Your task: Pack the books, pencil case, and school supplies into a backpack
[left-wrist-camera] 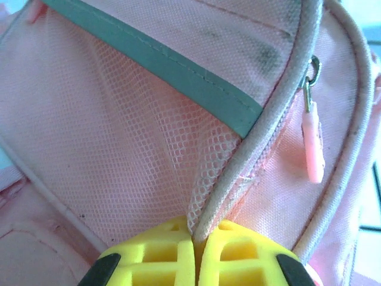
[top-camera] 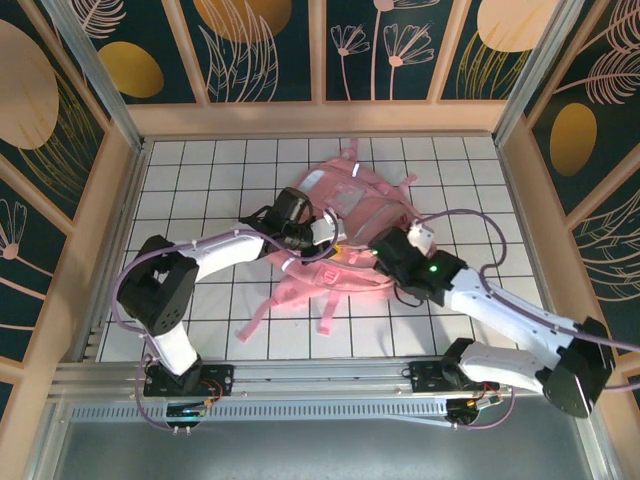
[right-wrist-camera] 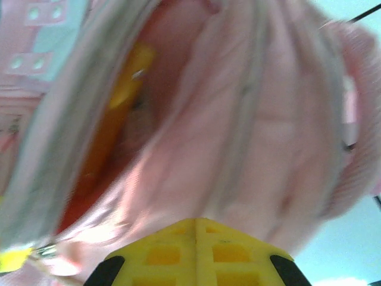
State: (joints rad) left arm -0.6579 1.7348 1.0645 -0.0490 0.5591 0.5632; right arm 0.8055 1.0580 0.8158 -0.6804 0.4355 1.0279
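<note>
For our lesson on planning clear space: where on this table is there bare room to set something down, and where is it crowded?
Free: the table corner between backpack and left wall; the far-right corner; the near tiles between the straps and arm bases. Crowded: the middle, where left hand and right hand meet the backpack.

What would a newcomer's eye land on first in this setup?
A big pink backpack lies mid-table on the white gridded table, ringed by dark flowered walls. Up close, the left gripper pinches its grey piping and mesh between yellow fingers. The right gripper is shut, facing blurred pink fabric.
</note>
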